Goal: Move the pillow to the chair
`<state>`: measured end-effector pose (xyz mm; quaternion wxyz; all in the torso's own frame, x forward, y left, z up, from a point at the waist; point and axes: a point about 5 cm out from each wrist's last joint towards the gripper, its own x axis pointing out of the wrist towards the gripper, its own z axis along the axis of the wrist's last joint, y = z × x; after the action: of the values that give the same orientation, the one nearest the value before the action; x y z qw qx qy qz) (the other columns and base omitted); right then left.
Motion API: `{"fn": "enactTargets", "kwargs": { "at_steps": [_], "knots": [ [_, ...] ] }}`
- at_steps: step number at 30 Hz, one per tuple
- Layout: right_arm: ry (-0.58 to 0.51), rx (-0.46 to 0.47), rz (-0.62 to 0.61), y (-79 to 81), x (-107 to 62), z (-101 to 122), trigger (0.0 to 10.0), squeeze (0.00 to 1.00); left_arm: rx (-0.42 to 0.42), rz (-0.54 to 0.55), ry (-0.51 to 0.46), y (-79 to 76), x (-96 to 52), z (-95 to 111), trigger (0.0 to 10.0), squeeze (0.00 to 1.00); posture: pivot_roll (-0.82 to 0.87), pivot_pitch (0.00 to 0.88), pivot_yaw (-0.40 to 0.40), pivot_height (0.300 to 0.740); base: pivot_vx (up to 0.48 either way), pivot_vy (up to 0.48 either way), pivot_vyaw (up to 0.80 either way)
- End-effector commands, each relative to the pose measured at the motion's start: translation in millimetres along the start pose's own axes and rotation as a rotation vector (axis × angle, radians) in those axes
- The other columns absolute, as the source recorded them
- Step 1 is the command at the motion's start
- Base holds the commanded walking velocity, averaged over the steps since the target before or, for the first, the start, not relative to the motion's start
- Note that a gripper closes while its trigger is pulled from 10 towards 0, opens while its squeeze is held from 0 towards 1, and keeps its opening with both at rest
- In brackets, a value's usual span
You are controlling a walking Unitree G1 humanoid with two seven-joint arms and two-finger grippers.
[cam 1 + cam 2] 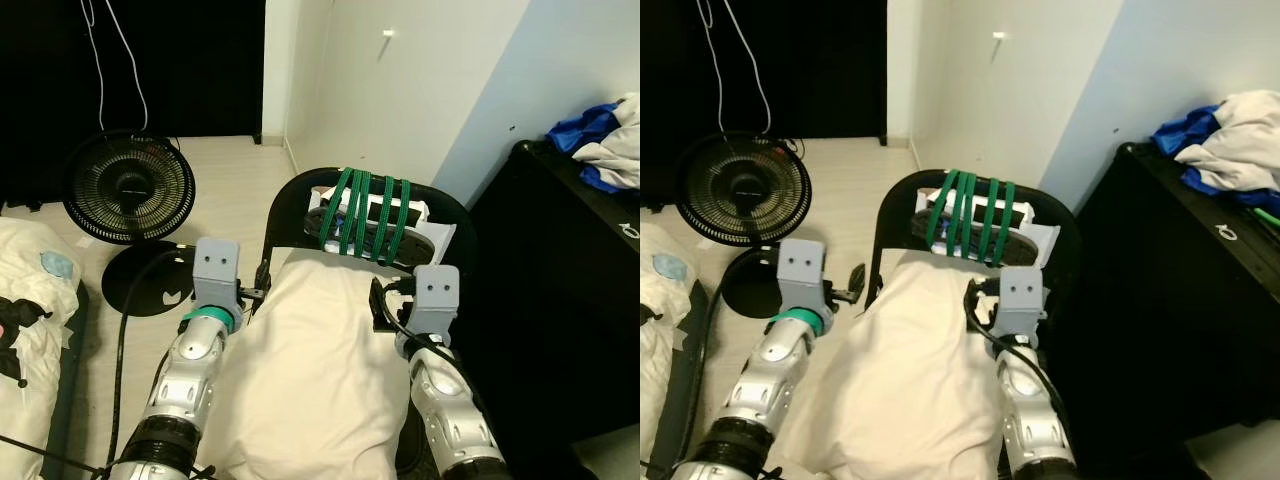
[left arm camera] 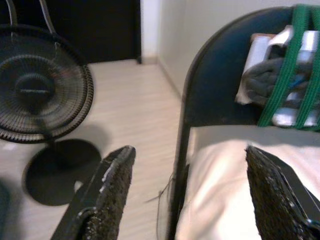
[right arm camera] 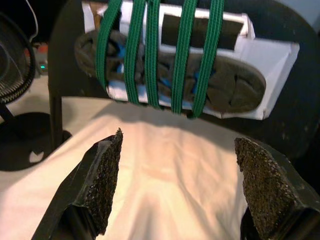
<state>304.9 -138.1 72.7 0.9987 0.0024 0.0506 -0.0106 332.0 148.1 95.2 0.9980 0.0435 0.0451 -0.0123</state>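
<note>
A cream pillow (image 1: 315,375) lies along the seat of a black chair (image 1: 290,195), its far end near the chair's curved back. My left gripper (image 2: 187,185) is open at the pillow's left edge, one finger outside the chair frame and one over the pillow. Above the pillow's far right part my right gripper (image 3: 177,182) is open, its rough black fingers (image 3: 105,177) spread wide over the fabric. Neither holds anything.
Green elastic cords (image 1: 365,212) strap a white box and a grey shoe sole (image 3: 225,90) to the chair's back. A black floor fan (image 1: 128,188) stands on the left. A bed (image 1: 30,300) lies at the far left; a black cabinet (image 1: 560,270) with clothes is on the right.
</note>
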Motion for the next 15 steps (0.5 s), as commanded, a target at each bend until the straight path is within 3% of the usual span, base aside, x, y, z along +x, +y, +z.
{"fn": "enactTargets", "kwargs": {
  "at_steps": [1, 3, 5, 8, 15],
  "knots": [
    [0.033, -0.023, -0.044, -5.2, -2.2, -8.4, 10.0, 0.00, 0.068, -0.003, 0.025, 0.2, -0.1, -7.3, 10.0, 0.00, -0.02, 0.000, -0.027, 0.740, 0.000, 0.000, 0.00],
    [0.043, -0.034, -0.058, -6.3, -2.4, -10.0, 10.0, 0.00, 0.074, -0.015, 0.018, -0.4, 0.2, -7.1, 10.0, 0.00, -0.02, 0.000, -0.027, 0.740, 0.000, 0.000, 0.00],
    [0.061, -0.020, -0.084, -14.1, -6.6, -16.5, 10.0, 0.00, 0.007, -0.031, 0.019, -5.7, 2.7, -5.3, 10.0, 0.00, -0.04, 0.000, -0.012, 0.740, 0.000, 0.000, 0.00],
    [0.060, -0.011, -0.089, -17.1, -8.4, -18.6, 10.0, 0.00, -0.017, -0.033, 0.022, -7.8, 4.3, -3.9, 10.0, 0.00, -0.05, 0.000, -0.010, 0.740, 0.000, 0.000, 0.00],
    [0.053, 0.007, -0.095, -15.9, -9.1, -17.8, 10.0, 0.00, -0.050, -0.048, 0.030, -19.0, 4.6, -5.3, 10.0, 0.00, -0.06, 0.000, -0.022, 0.740, 0.000, 0.000, 0.00]
  ]
}}
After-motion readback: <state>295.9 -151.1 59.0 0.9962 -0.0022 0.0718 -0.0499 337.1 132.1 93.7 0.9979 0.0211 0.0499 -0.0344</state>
